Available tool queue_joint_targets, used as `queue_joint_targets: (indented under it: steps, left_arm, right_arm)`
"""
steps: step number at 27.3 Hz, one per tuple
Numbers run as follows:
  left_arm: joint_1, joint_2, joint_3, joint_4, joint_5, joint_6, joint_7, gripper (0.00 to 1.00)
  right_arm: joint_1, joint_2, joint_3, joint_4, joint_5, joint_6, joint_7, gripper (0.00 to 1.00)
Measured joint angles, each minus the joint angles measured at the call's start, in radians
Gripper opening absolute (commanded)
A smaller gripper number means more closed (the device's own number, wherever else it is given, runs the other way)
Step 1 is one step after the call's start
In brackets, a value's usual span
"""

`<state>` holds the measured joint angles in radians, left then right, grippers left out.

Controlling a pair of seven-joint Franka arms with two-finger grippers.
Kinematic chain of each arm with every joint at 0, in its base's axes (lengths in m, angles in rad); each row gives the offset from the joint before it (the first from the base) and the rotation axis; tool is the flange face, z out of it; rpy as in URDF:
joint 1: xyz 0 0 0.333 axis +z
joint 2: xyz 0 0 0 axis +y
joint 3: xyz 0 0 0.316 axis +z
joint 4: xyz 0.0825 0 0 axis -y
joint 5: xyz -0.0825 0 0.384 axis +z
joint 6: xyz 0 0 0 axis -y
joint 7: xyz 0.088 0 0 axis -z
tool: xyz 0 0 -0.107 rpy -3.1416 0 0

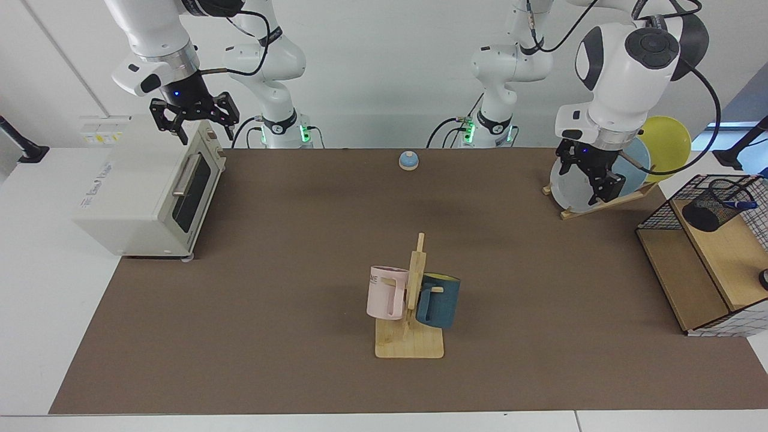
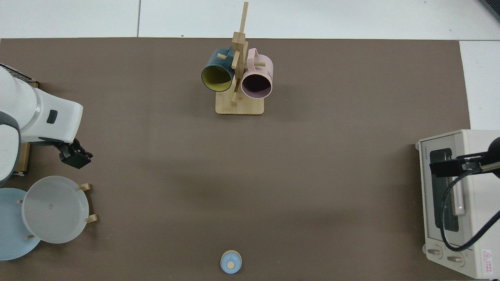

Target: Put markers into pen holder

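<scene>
Brown matte bench [image 1: 288, 252] against white wall: marker [image 1: 737, 204] leans inside the black mesh pen holder [image 1: 711, 210], left end effector [image 1: 591, 180] empty, spread before round plates [image 1: 579, 180], right end effector [image 1: 195, 117] waits wide above boxy toaster oven [image 1: 150, 186].

Toaster oven [image 1: 150, 186], mug rack [image 1: 410, 312], plates [image 2: 50, 210], bell [image 1: 408, 160].

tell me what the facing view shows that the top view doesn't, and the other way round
Only the facing view shows the pen holder on the wire shelf basket with the marker in it, and the yellow plate.

Only the top view shows into the mugs: the teal mug is yellow inside.

Both show the left gripper, empty, near the plate rack, the mug stand and the blue bell.
</scene>
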<state>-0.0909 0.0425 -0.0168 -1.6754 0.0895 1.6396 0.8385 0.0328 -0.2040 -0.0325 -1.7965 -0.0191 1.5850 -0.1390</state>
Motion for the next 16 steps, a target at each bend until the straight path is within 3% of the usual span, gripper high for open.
queue_joint_targets:
  steps: [16]
  left_arm:
    - [0.003,-0.013,0.007,-0.012,-0.045,-0.004,-0.454,1.0]
  right_arm:
    - [0.0,0.0,0.0,0.0,0.0,0.0,0.0,1.0]
